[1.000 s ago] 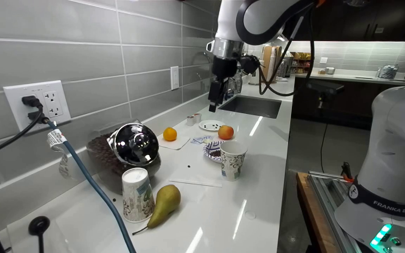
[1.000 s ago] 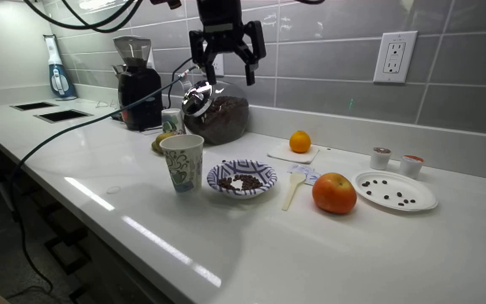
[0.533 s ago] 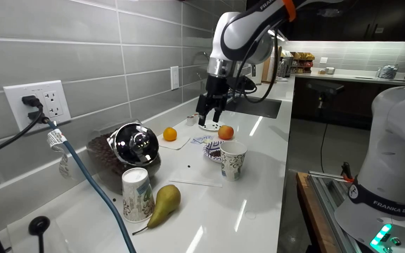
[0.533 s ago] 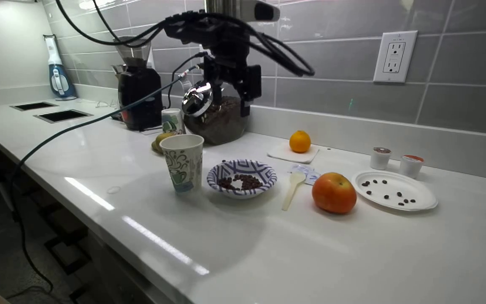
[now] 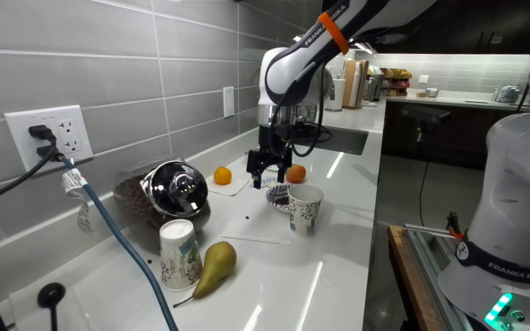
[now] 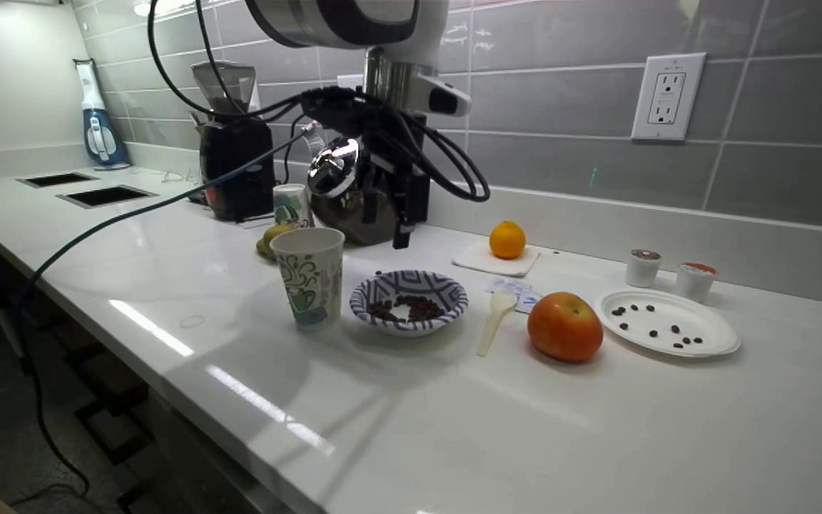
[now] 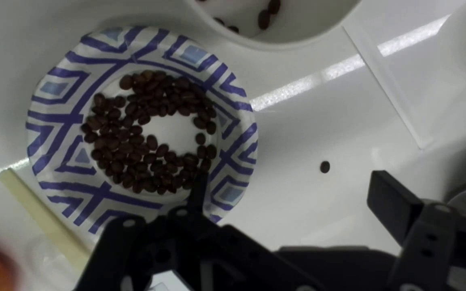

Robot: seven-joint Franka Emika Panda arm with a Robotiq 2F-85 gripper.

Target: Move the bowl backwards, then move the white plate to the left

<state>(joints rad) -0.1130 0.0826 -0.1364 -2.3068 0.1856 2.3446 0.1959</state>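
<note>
The bowl is a shallow paper bowl with a purple and white pattern and dark coffee beans inside. It stands upright on the counter and also shows in an exterior view, partly behind a paper cup, and in the wrist view. The white plate, with several beans on it, lies beyond the apple; the gripper hides most of it in an exterior view. My gripper is open and empty, above the counter at the wall side of the bowl. In the wrist view one finger overlaps the bowl's rim.
A patterned paper cup stands close beside the bowl. A wooden spoon and an apple lie between bowl and plate. An orange on a napkin, coffee pods and a bean jar stand along the wall.
My arm has come down and the open gripper has turned, now low near the bowl. The bowl, the plate and the other objects have not moved.
</note>
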